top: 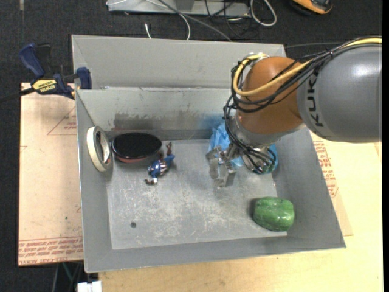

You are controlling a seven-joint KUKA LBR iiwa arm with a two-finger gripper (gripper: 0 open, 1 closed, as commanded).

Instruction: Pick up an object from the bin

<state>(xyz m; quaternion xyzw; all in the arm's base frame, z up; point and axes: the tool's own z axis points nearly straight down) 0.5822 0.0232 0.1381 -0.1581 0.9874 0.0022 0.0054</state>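
Observation:
My gripper (222, 170) hangs low over the bin floor, right of centre, its metal fingers pointing down close together with nothing visible between them. Just behind it a light blue crumpled thing (219, 140) lies against the back wall, partly hidden by the wrist. A green lumpy rounded thing (273, 213) rests on the floor to the front right of the fingers.
At the back left lie a black oval dish with a red rim (136, 146), a roll of pale tape (98, 149) leaning on the left wall, and a small blue and red figure (160, 166). The arm's orange cover and cables hang above the back right.

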